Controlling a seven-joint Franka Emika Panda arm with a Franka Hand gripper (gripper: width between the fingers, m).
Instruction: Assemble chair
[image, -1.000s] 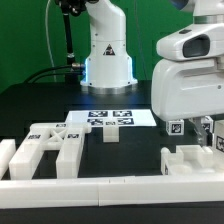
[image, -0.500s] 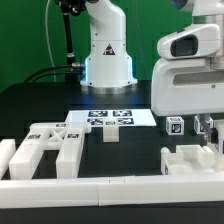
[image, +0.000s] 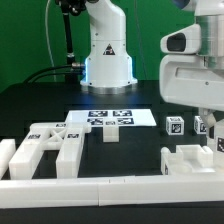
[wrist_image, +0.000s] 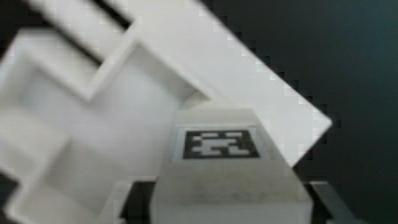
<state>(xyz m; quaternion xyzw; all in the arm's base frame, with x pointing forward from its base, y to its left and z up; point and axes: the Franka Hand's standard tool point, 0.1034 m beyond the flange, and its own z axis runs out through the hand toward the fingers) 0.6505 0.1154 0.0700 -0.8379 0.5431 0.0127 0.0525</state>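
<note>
Snagging is the risk. The gripper (wrist_image: 226, 203), clamped on a leg (wrist_image: 222, 145), could knock it against the frame (wrist_image: 80, 110).

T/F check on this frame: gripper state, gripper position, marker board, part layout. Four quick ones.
1. The gripper is shut on a tagged chair part. True.
2. The gripper is at the exterior view's left. False: it is at the right.
3. The marker board lies flat on the table. True.
4. All loose parts lie at the exterior view's left. False: a frame part also lies at the right.
</note>
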